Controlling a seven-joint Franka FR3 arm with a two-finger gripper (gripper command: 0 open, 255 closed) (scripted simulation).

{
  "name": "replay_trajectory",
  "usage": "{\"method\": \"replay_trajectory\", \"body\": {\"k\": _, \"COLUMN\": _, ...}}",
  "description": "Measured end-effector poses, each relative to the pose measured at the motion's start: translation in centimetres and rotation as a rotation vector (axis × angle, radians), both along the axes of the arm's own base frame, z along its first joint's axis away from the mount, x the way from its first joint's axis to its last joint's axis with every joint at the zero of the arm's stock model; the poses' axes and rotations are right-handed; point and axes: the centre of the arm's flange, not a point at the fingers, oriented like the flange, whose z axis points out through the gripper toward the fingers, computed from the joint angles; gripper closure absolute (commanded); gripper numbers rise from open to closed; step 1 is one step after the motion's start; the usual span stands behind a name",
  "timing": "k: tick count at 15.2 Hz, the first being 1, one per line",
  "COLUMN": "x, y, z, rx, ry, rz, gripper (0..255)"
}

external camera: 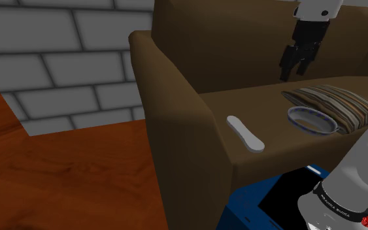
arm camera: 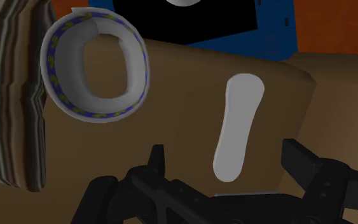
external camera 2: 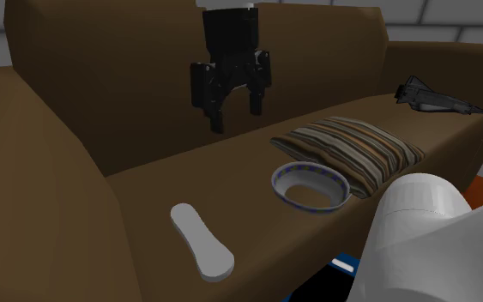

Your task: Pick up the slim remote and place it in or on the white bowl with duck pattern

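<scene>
A slim pale grey remote point(external camera: 244, 132) point(external camera 2: 201, 242) lies flat on the brown sofa's seat point(external camera: 261, 104), close to its front edge. A white bowl with a blue-and-yellow patterned rim point(external camera: 292, 116) point(external camera 2: 283, 177) rests beside it, leaning against a striped cushion point(external camera: 339, 103) point(external camera 2: 355, 147). My black gripper point(external camera: 297, 70) point(external camera 2: 236, 116) hangs open in the air above the seat, nearer the backrest than both, with nothing between its fingers. In the wrist view the gripper point(arm camera: 228, 160) points down at the seat, the remote point(arm camera: 238, 121) lies just ahead of its fingers, and the bowl point(arm camera: 55, 76) is off to one side.
The sofa's thick armrest point(external camera: 176, 91) rises beside the remote. A black toy aircraft point(external camera 2: 432, 98) sits at the seat's far end. My blue stand point(external camera: 267, 202) stands against the sofa front. There is a grey brick wall point(external camera: 58, 59) and wooden floor point(external camera: 65, 183) beyond the armrest.
</scene>
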Motion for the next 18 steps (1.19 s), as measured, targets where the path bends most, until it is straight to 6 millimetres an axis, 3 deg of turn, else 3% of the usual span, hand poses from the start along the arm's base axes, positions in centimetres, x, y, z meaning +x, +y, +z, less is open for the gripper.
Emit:
{"method": "replay_trajectory", "body": {"k": 2, "x": 0.1, "y": 0.2, "z": -0.6, "rx": 0.001, "ry": -0.001, "rz": -0.004, "gripper": 0}}
{"method": "replay_trajectory", "body": {"k": 4, "x": 0.7, "y": 0.5, "z": -2.5, "rx": 0.002, "ry": -0.006, "rz": -0.016, "gripper": 0}}
{"method": "replay_trajectory", "body": {"k": 18, "x": 5.5, "y": 4.7, "z": -19.4, "rx": 0.013, "ry": -0.054, "rz": -0.122, "gripper": 0}}
